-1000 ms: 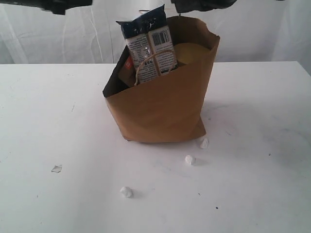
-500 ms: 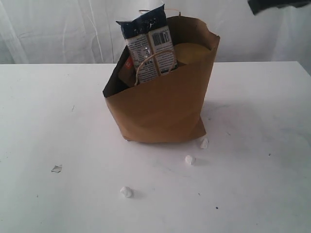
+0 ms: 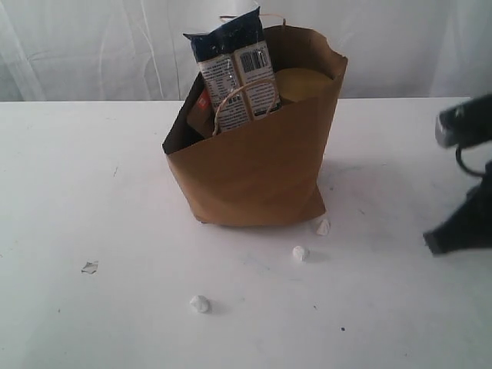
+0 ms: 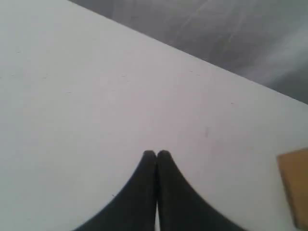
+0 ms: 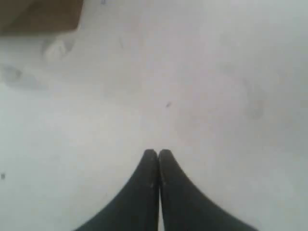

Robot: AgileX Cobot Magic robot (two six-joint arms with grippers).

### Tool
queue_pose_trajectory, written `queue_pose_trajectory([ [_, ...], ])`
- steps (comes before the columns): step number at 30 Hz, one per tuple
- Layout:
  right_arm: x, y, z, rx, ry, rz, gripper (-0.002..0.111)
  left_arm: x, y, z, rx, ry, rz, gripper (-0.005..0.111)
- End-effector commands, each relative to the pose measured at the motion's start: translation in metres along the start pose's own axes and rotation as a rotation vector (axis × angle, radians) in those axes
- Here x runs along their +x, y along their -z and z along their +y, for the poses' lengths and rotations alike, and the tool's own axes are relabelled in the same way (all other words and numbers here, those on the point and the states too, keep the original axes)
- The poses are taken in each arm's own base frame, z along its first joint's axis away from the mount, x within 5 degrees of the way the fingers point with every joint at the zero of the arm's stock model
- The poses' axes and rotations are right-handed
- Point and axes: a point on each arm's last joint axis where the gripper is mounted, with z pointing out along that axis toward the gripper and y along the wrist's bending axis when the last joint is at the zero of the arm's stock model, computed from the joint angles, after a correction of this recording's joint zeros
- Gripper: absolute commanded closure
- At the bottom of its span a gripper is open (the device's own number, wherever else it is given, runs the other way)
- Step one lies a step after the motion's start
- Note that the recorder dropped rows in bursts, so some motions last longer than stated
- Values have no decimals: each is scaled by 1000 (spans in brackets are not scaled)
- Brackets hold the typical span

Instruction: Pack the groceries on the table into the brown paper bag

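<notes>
The brown paper bag (image 3: 261,169) stands upright in the middle of the table (image 3: 92,184), its mouth open. The long blue-white packet (image 3: 234,69) sticks up out of it, leaning on a cord handle. Beside it inside the bag shows the gold lid of the big clear jar (image 3: 304,83), and a dark package edge with a red mark (image 3: 201,108). The other groceries are hidden. My right gripper (image 5: 158,153) is shut and empty over bare table, right of the bag; its arm (image 3: 465,131) shows at the right edge. My left gripper (image 4: 156,154) is shut and empty, out of the exterior view.
Small white crumpled scraps lie in front of the bag (image 3: 321,226), (image 3: 300,252), (image 3: 200,304), and a flat fragment (image 3: 90,267) at the front left. A white curtain (image 3: 92,46) hangs behind the table. A bag corner (image 4: 294,187) shows in the left wrist view.
Both arms left the top of the exterior view. The right arm has since come down to the right edge, low over the table. The bag and its contents are unmoved.
</notes>
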Motion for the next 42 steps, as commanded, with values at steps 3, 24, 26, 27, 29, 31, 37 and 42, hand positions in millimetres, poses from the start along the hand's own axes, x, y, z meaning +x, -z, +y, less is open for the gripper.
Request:
queue_pose_trajectory([
  [3,53,-10,16,-118,57,299,108,13,53,-23,264,-98,-151,107],
  [24,59,-40,50,-459,150,375,71,117,29,12,271,-327,117,107],
  [26,59,-44,51,-460,151,383,71,117,29,12,271,-327,117,107],
  [27,60,-45,51,-464,159,391,71,118,29,12,271,-327,119,107],
  [29,61,-49,50,-456,192,408,71,118,29,12,271,-327,119,107],
  [31,61,-53,48,-435,217,410,71,118,30,12,272,-327,121,107],
  [37,63,-67,49,-432,232,456,71,118,30,12,272,-327,121,107],
  [42,67,-73,51,-447,230,504,71,118,30,12,273,-328,124,107],
])
